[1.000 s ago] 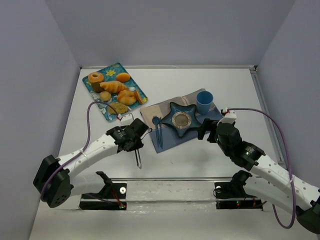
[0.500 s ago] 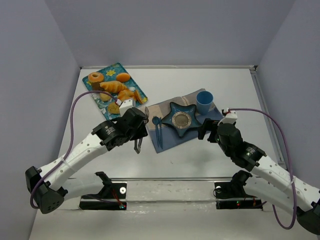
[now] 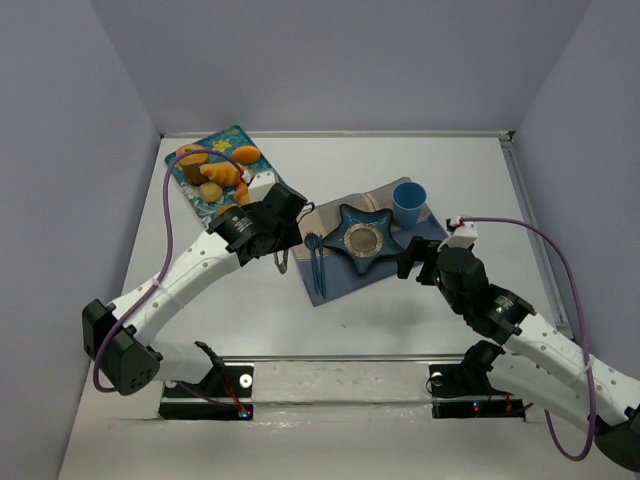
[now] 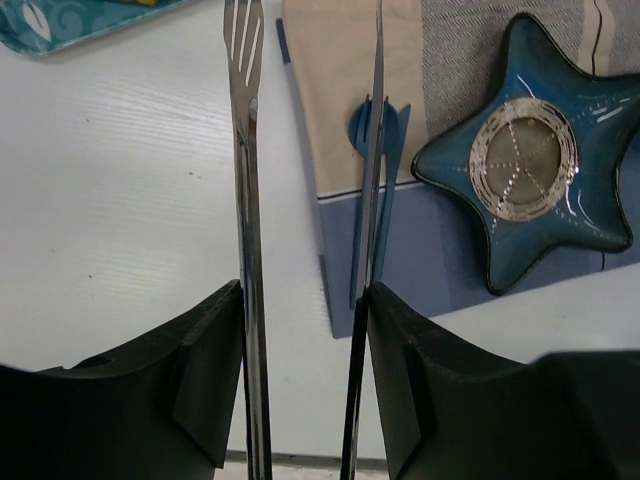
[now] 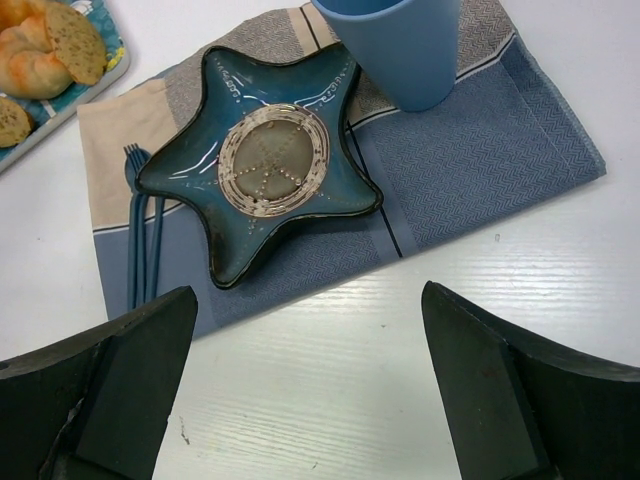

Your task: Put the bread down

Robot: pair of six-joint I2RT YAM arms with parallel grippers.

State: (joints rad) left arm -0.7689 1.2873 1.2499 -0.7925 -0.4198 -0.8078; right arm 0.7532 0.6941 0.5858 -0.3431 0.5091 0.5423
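Several pieces of bread (image 3: pixel 222 172) lie on a teal tray (image 3: pixel 236 131) at the back left; the right wrist view shows the bread (image 5: pixel 40 45) at its top left corner. My left gripper (image 3: pixel 280 235) is partly open, holding a pair of metal tongs (image 4: pixel 243 150), one tong arm against each finger. The tong arms stand apart with nothing between them, tips over the table between the tray's corner (image 4: pixel 60 25) and the cloth's left edge. A blue star-shaped plate (image 3: pixel 362 240) rests on the cloth. My right gripper (image 5: pixel 310 300) is open and holds nothing, near the cloth's front edge.
A striped blue and beige cloth (image 3: pixel 335 280) lies mid-table under the star plate (image 5: pixel 265 165). A blue cup (image 3: pixel 408 203) stands on its far right part. A blue fork (image 4: pixel 385 130) lies on the cloth's left side. Grey walls enclose the table.
My left arm has swung away from the near edge toward the tray and the cloth, carrying the tongs. The tong arms have spread apart. The right arm has stayed put.
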